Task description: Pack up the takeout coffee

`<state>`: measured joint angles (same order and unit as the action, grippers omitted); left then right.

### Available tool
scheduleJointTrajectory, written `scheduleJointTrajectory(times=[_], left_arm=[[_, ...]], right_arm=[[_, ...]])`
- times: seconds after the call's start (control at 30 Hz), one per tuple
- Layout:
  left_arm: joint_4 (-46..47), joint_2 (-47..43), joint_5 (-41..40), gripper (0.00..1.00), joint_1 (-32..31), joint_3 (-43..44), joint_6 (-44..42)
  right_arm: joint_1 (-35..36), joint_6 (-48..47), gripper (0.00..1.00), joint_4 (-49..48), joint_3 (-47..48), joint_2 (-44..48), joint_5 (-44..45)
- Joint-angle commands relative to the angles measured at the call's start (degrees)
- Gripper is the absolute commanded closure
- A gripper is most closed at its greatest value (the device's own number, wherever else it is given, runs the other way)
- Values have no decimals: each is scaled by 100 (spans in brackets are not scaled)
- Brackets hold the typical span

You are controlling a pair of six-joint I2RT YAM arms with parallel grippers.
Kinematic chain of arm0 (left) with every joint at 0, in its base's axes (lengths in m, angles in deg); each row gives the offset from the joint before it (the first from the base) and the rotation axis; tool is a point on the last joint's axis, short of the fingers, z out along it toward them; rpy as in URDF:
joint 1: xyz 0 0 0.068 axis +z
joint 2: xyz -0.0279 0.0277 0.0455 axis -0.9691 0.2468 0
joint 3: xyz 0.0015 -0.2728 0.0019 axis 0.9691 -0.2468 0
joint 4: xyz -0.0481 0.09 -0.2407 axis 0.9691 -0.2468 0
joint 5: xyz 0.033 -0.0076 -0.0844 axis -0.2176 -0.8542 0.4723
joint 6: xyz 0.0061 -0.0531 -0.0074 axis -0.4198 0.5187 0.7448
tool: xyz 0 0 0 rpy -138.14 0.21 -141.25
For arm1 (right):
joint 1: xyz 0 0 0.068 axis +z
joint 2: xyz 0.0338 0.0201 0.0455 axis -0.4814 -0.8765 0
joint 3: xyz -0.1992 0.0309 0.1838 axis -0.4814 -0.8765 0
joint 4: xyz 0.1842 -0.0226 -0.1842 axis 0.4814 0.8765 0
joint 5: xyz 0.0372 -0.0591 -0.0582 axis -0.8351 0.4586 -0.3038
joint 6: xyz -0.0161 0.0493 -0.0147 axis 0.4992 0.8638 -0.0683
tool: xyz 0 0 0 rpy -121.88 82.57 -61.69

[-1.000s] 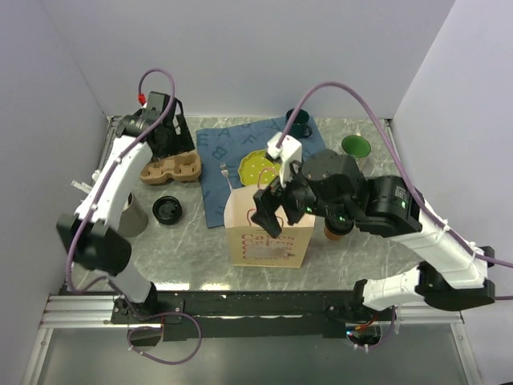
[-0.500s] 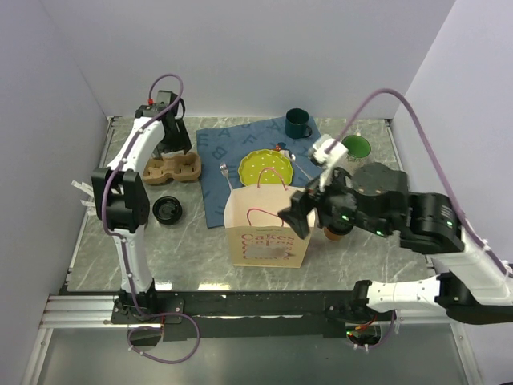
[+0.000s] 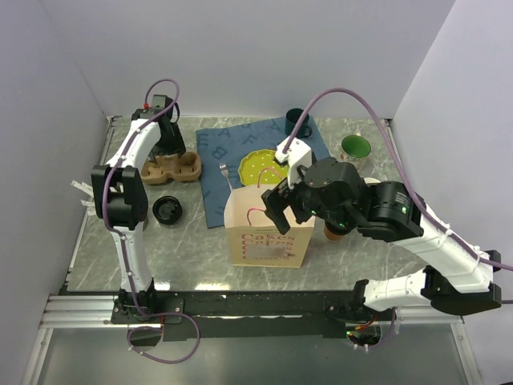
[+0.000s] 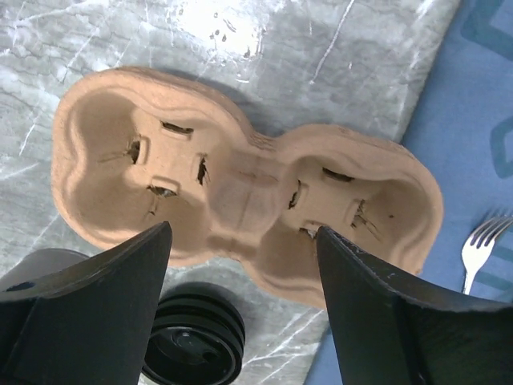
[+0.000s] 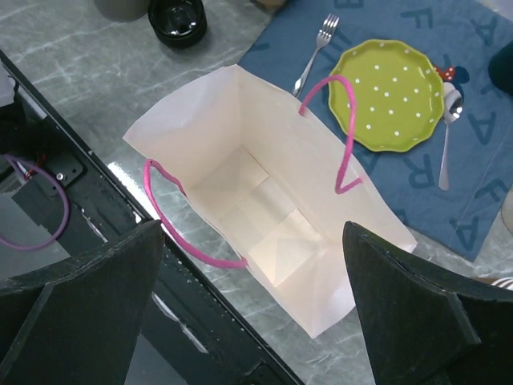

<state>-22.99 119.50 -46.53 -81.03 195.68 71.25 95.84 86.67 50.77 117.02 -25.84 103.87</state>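
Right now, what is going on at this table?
Two robot arms are at work. The left gripper hangs open over a cardboard cup carrier, holding nothing. The right gripper hangs open above a paper bag, which is empty. A brown cup, mostly hidden under the right arm, stands beside the bag, not yet packed.

- cup carrier (image 4: 240,192): moulded paper pulp, matt, rough, tan.
- desk (image 4: 80,48): marble-look grey, glossy with glare.
- bag (image 5: 264,233): smooth matt white paper; pink cord handles (image 5: 353,120).
- placemat (image 5: 473,48): matt blue cloth.
- plate (image 5: 390,96): glossy green.
- fork (image 5: 314,54): shiny metal.
- left tool (image 4: 240,237) fingers (image 4: 88,313): matt black plastic.
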Motion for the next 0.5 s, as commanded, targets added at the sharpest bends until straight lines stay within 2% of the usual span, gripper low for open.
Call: scheduleJointTrajectory(times=[0.0,0.3,0.47], left_arm=[[266,84,162,22,93,-81,-198],[258,304,452,25,216,-117,-470],[372,313,584,30,268,-152,-611]], right_arm=[[-45,71,0,-124,155,230,232],[-124,97,0,-221,120,248,329],[-150,80,0,-212,120,151,294]])
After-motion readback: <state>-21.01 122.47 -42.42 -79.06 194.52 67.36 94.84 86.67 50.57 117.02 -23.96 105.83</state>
